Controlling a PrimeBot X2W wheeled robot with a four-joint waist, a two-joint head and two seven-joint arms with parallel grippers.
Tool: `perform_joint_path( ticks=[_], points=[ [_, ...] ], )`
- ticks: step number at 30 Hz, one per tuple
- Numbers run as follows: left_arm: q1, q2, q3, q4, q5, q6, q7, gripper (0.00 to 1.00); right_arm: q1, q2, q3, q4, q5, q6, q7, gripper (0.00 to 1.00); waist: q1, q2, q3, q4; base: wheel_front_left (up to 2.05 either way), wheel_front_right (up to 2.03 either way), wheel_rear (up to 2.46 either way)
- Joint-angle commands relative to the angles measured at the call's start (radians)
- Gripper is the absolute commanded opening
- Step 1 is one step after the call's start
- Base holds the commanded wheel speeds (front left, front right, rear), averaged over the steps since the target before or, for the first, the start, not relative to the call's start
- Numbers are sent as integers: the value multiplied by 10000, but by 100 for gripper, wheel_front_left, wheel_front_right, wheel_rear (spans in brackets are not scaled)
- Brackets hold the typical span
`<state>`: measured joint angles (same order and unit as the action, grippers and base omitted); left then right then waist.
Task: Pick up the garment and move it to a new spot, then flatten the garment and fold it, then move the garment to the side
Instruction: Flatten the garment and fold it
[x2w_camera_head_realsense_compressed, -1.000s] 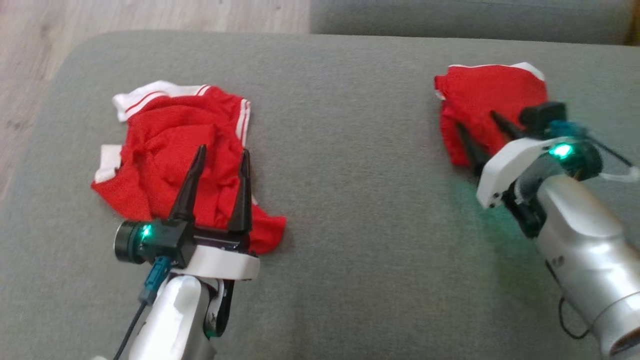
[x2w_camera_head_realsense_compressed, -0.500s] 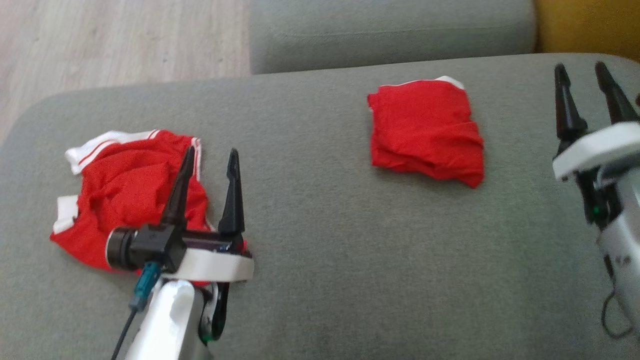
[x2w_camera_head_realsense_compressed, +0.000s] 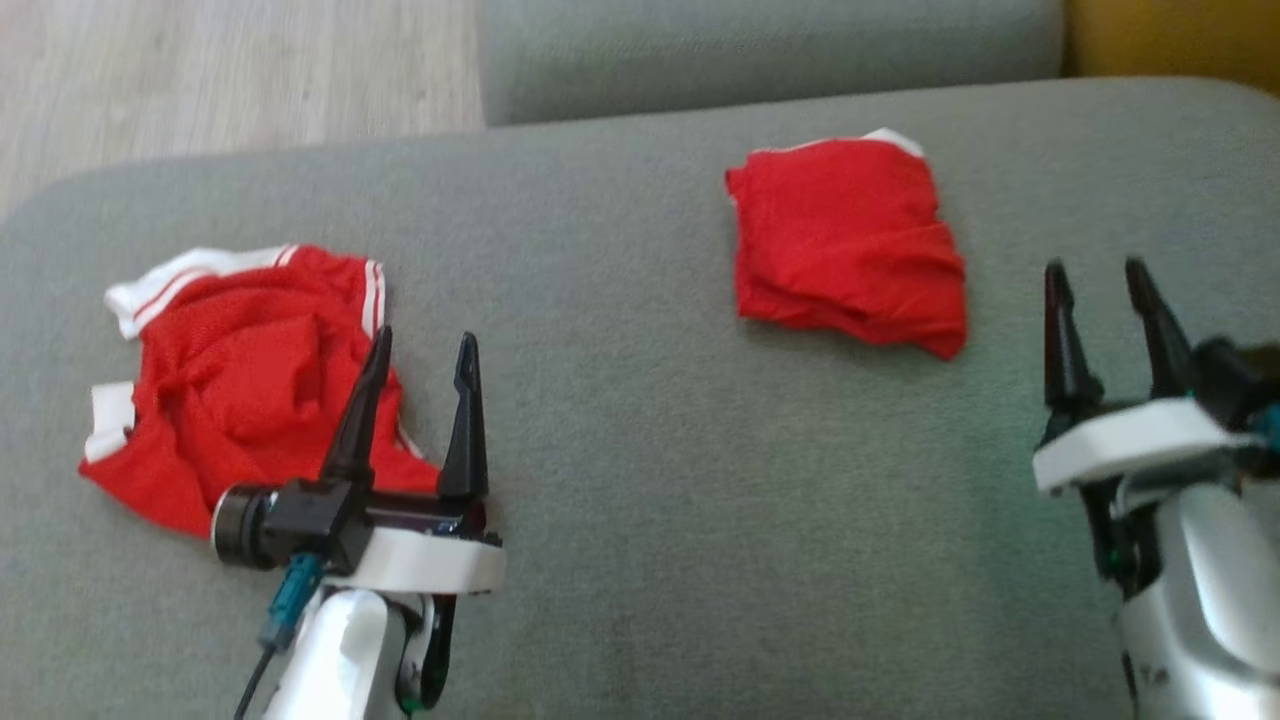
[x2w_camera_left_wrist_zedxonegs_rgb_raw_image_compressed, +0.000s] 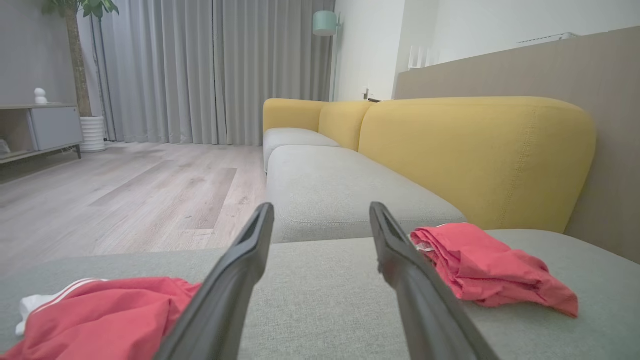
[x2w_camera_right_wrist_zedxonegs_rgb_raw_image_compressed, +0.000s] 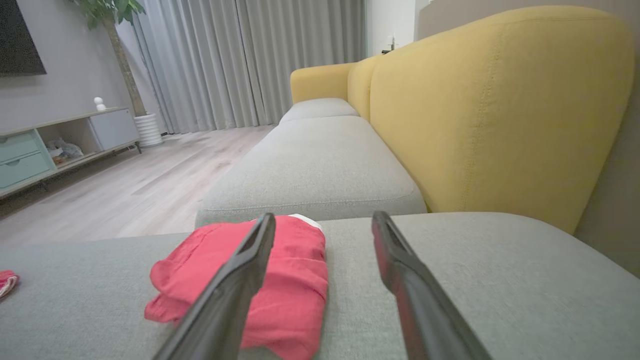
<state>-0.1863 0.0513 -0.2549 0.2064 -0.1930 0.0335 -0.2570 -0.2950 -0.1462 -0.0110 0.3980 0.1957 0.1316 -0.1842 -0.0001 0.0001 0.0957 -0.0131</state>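
The folded garment (x2w_camera_head_realsense_compressed: 845, 240) lies on the grey sofa cushion (x2w_camera_head_realsense_compressed: 640, 420). The right pincer (x2w_camera_head_realsense_compressed: 1094, 267) is just right of it and the left pincer (x2w_camera_head_realsense_compressed: 425, 340) well left (by a crumpled red garment (x2w_camera_head_realsense_compressed: 240, 380)), both spread apart and empty.

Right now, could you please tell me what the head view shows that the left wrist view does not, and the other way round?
Head view, not left wrist view: the right gripper, jaws open, to the right of the folded red garment. Left wrist view, not head view: grey curtains, a teal lamp and a low cabinet. Both: the crumpled red-and-white garment, the folded one, the grey cushion, the wooden floor and the left gripper, jaws open.
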Motion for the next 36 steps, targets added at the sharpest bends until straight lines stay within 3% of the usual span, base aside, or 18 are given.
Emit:
perform_joint_path(
  ticks=[1,5,10,20,26,31,36],
  points=[
    [-649,33,331,-388,77,-59,-47,100,-532,5,154,-428,-84,-9,140,0,1,-1,466,322,0,0,0],
    [-1015,19,223,-422,152,-169,-47,100,-1326,-59,-95,-469,-357,-9,704,0,1,-1,1279,791,0,0,0],
    [-1491,4,25,-446,152,-284,-47,100,-2872,65,-578,400,-834,-9,1407,0,1,-1,2236,1456,0,0,0],
    [-1909,-8,-466,-475,-142,-192,-47,100,-4998,112,-1863,4334,-2029,-9,1908,0,1,-1,2865,2305,0,0,0],
    [-1909,-9,-498,-460,-180,-81,-47,100,-5414,231,-1841,5458,-2352,-9,1123,0,1,-1,2638,2365,0,0,0],
    [-1850,-9,-496,-478,-195,-37,-47,100,-6056,578,-1194,5989,-2256,-9,172,0,1,-1,2488,2355,0,0,0],
    [-1839,-10,-575,-584,-237,1,-47,100,-6436,767,-503,6861,-2175,-9,-28,0,1,-1,2575,2418,0,0,0]
  ],
)
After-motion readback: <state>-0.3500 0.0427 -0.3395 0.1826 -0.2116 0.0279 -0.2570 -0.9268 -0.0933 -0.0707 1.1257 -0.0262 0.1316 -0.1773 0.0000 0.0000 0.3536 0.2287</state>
